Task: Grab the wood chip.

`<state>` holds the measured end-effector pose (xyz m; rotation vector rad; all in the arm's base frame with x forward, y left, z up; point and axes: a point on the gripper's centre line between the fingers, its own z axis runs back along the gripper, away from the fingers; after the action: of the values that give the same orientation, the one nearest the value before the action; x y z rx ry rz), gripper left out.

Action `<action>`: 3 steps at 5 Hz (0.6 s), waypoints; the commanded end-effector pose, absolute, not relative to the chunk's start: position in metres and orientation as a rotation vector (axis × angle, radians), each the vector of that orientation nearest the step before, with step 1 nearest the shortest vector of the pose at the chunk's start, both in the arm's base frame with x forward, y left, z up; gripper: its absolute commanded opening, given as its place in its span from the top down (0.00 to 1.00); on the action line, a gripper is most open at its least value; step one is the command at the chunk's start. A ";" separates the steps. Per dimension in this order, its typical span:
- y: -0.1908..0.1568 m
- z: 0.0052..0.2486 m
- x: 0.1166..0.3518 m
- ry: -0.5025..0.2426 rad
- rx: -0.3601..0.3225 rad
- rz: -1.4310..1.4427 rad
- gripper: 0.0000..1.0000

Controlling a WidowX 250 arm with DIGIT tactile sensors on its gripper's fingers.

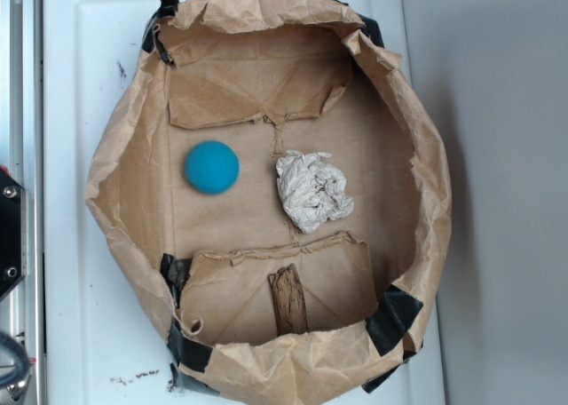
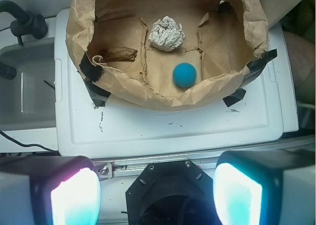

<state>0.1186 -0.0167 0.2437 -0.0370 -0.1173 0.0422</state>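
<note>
The wood chip (image 1: 288, 300) is a dark brown oblong piece lying on a folded flap at the near side of the paper bag's floor. The wrist view shows the wood chip (image 2: 118, 53) at the bag's left. Near it lie a crumpled white paper wad (image 1: 311, 190) and a blue ball (image 1: 212, 167). My gripper (image 2: 157, 193) hangs well back from the bag, above the robot's base, with its two glowing fingers (image 2: 74, 198) far apart and nothing between them. The exterior view does not show the gripper.
The brown paper bag (image 1: 120, 156) has high crumpled walls held with black tape and sits on a white lidded bin (image 2: 163, 131). A metal rail (image 1: 16, 85) runs along the left. Black cables (image 2: 19, 20) lie left of the bin.
</note>
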 end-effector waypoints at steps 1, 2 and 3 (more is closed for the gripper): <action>-0.017 0.244 0.119 -0.117 -0.037 0.042 0.00; 0.003 0.238 0.169 -0.109 -0.025 -0.055 0.00; -0.008 0.227 0.221 -0.164 0.042 -0.225 0.00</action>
<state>0.2205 -0.0044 0.2124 0.0305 -0.1148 -0.2257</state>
